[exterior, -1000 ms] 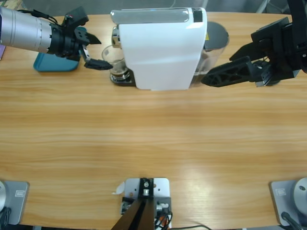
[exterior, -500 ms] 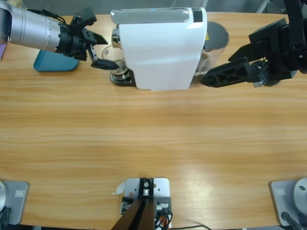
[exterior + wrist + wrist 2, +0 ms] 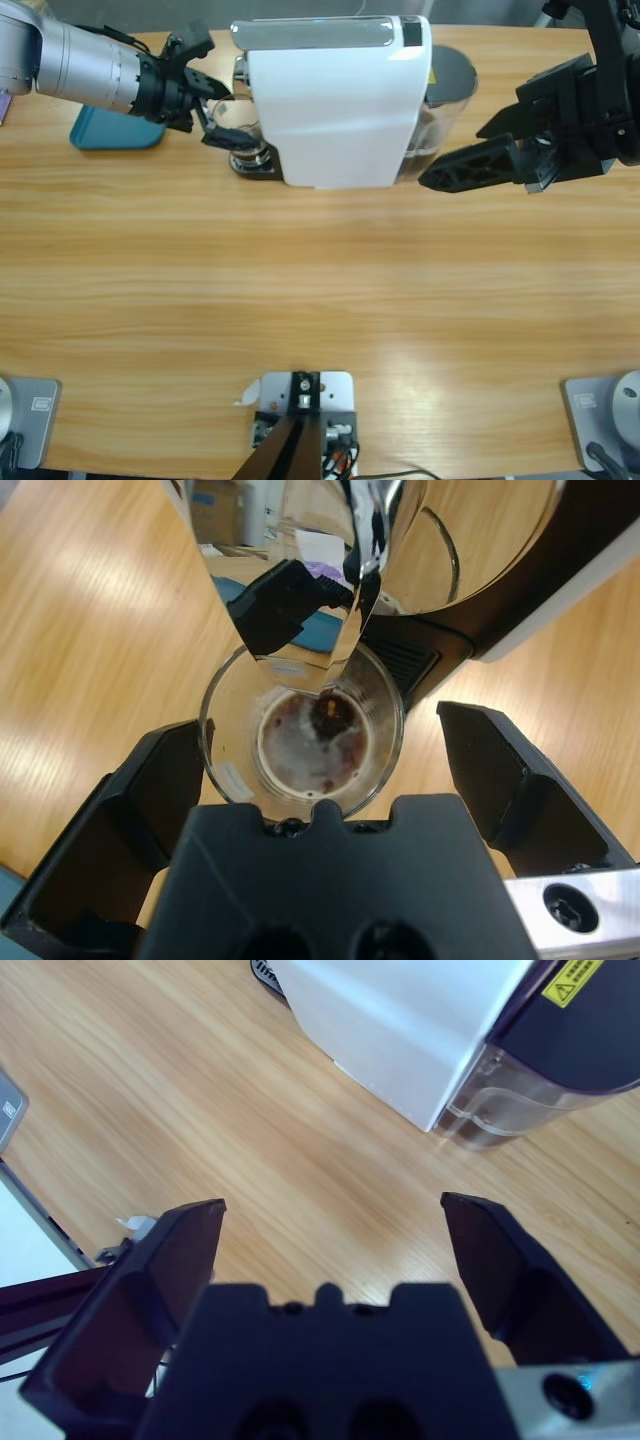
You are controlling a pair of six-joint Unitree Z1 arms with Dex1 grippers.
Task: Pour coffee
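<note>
My left claw, jaws wide, straddles the glass of coffee under the machine's spout near the desk's far edge, closer than my open right claw.

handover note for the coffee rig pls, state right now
Left gripper: open, one jaw on each side of the glass, not closed on it yet.
Right gripper: open, holding nothing, over bare table beside the coffee machine and its grey tank.
Glass stands on the machine's drip tray under the spout, with a little dark coffee in the bottom.
Done: coffee is in the glass, left arm is in place.
Left: close on the glass, lift it out, pour.
</note>
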